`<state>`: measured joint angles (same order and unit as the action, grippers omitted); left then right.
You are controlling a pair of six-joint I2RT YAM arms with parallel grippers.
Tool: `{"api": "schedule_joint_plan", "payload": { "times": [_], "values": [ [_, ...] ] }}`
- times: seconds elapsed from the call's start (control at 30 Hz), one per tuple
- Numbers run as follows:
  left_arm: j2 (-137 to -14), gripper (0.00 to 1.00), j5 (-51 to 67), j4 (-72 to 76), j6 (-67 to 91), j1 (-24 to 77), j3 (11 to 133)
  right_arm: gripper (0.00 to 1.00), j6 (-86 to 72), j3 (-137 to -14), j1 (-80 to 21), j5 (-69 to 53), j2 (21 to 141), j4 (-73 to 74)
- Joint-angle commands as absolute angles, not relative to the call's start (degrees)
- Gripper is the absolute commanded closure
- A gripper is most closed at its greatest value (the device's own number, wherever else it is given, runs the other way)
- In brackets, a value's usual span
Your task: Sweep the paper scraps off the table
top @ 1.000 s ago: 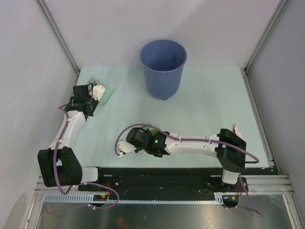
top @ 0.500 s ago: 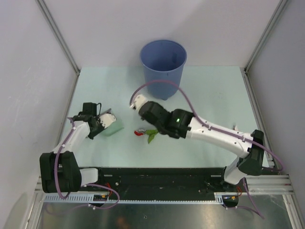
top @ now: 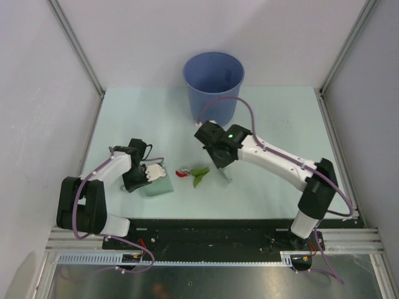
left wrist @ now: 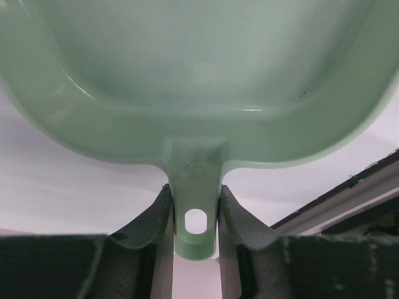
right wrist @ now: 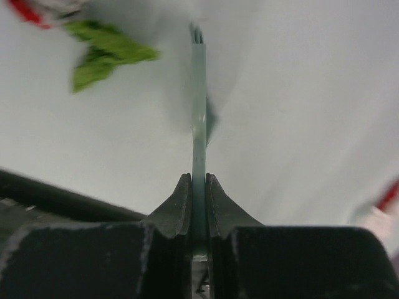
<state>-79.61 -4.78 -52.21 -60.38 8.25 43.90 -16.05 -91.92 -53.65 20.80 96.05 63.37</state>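
Observation:
A red paper scrap (top: 182, 172) and a green one (top: 200, 174) lie together on the pale mint table (top: 280, 124), near the front middle. My left gripper (top: 144, 175) is shut on the handle (left wrist: 195, 187) of the mint-green dustpan (top: 159, 184), which rests just left of the scraps. My right gripper (top: 219, 159) is shut on a thin mint-green brush blade (top: 225, 175), which is held above the table just right of the scraps. In the right wrist view the blade (right wrist: 198, 93) points forward, with the green scrap (right wrist: 103, 50) and red scrap (right wrist: 28, 12) at upper left.
A tall blue bucket (top: 214, 87) stands at the back middle of the table. A red and white bit (right wrist: 381, 208) shows at the right edge of the right wrist view. Metal rails and the black front edge (top: 206, 224) run along the near side.
My left gripper has brought the dustpan from the far back left to the front, beside the scraps. My right arm has swung from the front left to the right of the scraps.

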Motion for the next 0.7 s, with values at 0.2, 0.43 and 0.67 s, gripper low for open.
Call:
{"api": "schedule_joint_plan", "payload": {
  "times": [0.2,0.43,0.67],
  "values": [
    [-85.16,1.00,2.37,-56.34,-57.66,13.27,49.30,1.00,-17.84,-105.19,-58.36,-13.70,108.36,40.53],
    [-83.15,1.00,9.22,-58.36,-57.83,13.54,50.62,1.00,-17.23,-108.28,-57.13,-4.15,105.65,38.66],
    [-81.91,1.00,18.97,-58.97,-53.62,13.36,54.75,1.00,-13.10,-108.81,-57.66,20.19,95.64,45.87]
  ]
}}
